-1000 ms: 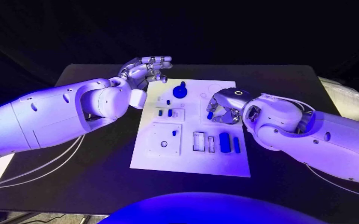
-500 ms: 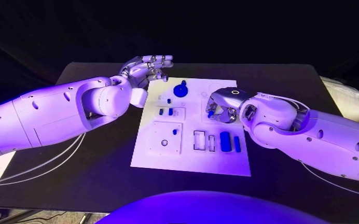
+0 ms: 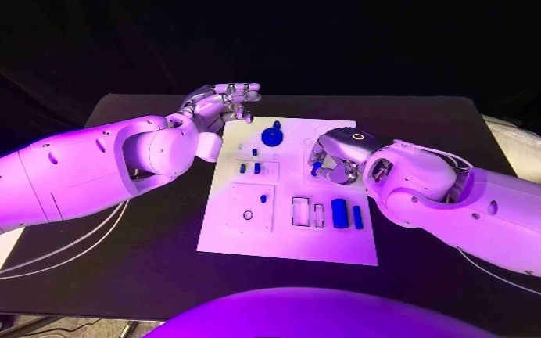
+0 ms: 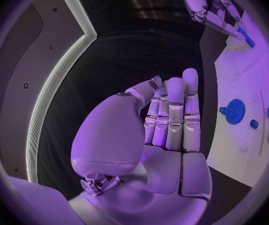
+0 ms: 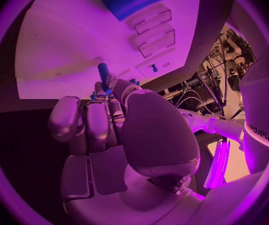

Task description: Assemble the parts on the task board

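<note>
While the right hand (image 3: 338, 158) hangs low over the right half of the white rectangular task board (image 3: 288, 236), its silver fingers are curled in and pinching a small blue peg (image 5: 103, 72). In the right wrist view the peg sticks out past the fingertips toward the board's surface. To finish this step well, I would judge the hand should keep the peg upright and steady, line it up squarely over its socket before lowering, and press down without letting it twist in the pinch. Which socket it is meant for I cannot tell.

Just in front of that hand, nearer the robot, a fat blue block (image 3: 339, 213) and a slimmer blue bar (image 3: 356, 217) lie side by side beside two pale slots. Farther out, a round blue gear-like knob (image 3: 272, 136) sits near the board's far edge, well apart from the peg.

The left hand (image 3: 223, 103) hovers past the board's far left corner, fingers straight and close together, holding nothing.
</note>
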Available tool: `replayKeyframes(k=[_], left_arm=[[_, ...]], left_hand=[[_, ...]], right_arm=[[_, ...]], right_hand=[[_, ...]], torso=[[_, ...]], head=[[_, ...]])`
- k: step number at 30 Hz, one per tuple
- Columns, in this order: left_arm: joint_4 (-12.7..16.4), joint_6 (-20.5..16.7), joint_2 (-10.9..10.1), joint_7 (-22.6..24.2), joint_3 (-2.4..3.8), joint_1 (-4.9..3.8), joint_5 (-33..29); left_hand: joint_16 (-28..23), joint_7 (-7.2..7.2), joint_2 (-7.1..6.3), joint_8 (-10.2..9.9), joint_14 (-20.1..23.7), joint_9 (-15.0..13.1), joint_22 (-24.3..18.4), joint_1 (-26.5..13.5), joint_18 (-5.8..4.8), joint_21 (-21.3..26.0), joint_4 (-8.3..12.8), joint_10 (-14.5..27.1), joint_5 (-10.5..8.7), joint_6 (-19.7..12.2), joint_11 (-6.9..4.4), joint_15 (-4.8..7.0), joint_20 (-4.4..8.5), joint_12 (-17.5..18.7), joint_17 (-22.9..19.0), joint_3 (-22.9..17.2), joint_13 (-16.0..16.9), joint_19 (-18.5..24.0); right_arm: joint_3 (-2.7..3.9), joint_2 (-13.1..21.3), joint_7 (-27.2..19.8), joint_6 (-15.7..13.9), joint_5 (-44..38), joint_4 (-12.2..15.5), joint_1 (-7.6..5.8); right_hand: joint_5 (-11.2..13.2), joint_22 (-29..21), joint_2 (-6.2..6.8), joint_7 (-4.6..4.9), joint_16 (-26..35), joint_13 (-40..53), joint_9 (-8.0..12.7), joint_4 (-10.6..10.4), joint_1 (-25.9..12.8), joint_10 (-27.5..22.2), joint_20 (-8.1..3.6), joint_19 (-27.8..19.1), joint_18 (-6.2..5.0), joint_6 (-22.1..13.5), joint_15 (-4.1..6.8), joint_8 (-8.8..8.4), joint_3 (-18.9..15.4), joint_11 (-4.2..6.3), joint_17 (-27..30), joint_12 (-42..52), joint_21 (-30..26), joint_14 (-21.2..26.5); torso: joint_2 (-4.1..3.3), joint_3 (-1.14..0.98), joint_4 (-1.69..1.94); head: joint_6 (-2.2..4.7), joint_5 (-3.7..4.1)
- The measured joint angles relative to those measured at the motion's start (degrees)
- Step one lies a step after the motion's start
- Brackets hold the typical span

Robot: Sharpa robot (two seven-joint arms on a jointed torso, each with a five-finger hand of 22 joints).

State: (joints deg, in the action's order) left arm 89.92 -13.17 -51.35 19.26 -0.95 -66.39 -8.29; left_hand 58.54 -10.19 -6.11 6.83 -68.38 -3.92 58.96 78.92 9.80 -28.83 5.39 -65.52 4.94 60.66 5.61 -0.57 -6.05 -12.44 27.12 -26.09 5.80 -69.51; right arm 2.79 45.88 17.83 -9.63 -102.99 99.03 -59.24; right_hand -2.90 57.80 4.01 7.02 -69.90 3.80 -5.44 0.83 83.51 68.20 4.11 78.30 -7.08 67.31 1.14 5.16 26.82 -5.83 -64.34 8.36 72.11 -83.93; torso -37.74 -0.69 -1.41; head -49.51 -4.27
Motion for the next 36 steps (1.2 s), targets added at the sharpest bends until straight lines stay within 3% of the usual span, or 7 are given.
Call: replayKeyframes(k=[8,14,21,28,36], left_arm=[[-0.1,0.0,0.0,0.0,-0.02,0.01,0.0],[-0.1,0.1,0.1,-0.1,-0.02,0.01,0.1],[-0.1,0.1,0.3,-0.1,-0.02,0.01,0.1],[0.0,0.2,0.3,-0.1,-0.02,0.01,0.1],[0.0,0.2,0.4,-0.1,-0.02,0.01,0.1]], left_hand=[[0.0,0.0,0.0,0.0,0.2,0.0,-0.1,0.0,0.0,0.0,0.0,0.0,0.0,0.0,0.0,-0.17,0.0,-0.2,-0.1,0.3,0.1,0.0],[0.0,0.0,0.0,0.0,0.2,0.0,-0.1,0.0,0.0,0.0,0.0,0.0,0.0,0.0,0.0,-0.17,0.0,-0.2,-0.1,0.3,0.1,0.0],[0.0,0.0,0.0,0.0,0.2,0.0,-0.1,0.0,0.0,0.0,0.0,0.0,0.0,0.0,0.0,-0.17,0.0,-0.2,-0.1,0.3,0.1,0.0],[0.0,0.0,0.0,0.0,0.2,0.0,-0.1,0.0,0.0,0.0,0.0,0.0,0.0,0.0,0.0,-0.17,0.0,-0.2,-0.1,0.3,0.1,0.0],[0.0,0.0,0.0,0.0,0.2,0.0,-0.1,0.0,0.0,0.0,0.0,0.0,0.0,0.0,0.0,-0.17,0.0,-0.2,-0.1,0.3,0.1,0.0]], right_arm=[[0.73,1.0,-0.1,-3.2,0.8,5.9,-0.53],[0.56,-2.6,-0.8,-4.5,2.2,7.2,0.12],[-0.51,-8.5,-2.2,-4.7,3.5,5.3,3.28],[-1.0,-11.5,-3.8,-4.6,4.0,2.2,5.95],[-1.05,-13.5,-4.9,-4.1,4.2,-0.6,7.01]], right_hand=[[0.0,0.2,0.0,-0.01,0.0,0.0,0.1,0.3,0.0,0.0,0.0,0.0,0.0,0.0,0.0,-0.21,0.5,0.0,0.0,-0.4,0.0,0.0],[0.0,0.2,0.01,-0.01,-0.2,0.0,0.1,0.3,0.0,0.0,0.0,0.0,0.0,0.0,0.0,-0.33,0.6,0.0,-0.1,-0.7,0.0,0.0],[0.0,0.2,0.08,0.18,-0.2,0.0,0.1,0.4,0.1,0.0,0.0,0.0,0.0,-0.2,-0.01,-0.33,0.7,0.0,-0.1,-0.9,0.0,0.0],[0.1,0.1,0.1,0.18,-0.2,0.0,0.1,0.4,0.1,0.0,0.0,0.0,0.0,-0.2,-0.01,-0.55,1.1,0.0,-0.1,-1.1,0.0,0.0],[-0.2,0.1,0.11,0.18,-0.2,0.0,0.2,0.5,0.1,0.0,0.0,0.0,0.0,-0.2,-0.01,-0.61,1.2,0.02,-0.1,-1.5,0.0,0.0]], torso=[[0.01,0.03,-0.04],[-0.02,0.07,0.03],[-0.05,0.1,0.1],[-0.1,0.1,0.12],[-0.09,0.07,0.02]], head=[[0.0,-0.27],[-0.19,-0.81],[-0.37,-1.44],[-0.48,-1.92],[-0.49,-2.14]])
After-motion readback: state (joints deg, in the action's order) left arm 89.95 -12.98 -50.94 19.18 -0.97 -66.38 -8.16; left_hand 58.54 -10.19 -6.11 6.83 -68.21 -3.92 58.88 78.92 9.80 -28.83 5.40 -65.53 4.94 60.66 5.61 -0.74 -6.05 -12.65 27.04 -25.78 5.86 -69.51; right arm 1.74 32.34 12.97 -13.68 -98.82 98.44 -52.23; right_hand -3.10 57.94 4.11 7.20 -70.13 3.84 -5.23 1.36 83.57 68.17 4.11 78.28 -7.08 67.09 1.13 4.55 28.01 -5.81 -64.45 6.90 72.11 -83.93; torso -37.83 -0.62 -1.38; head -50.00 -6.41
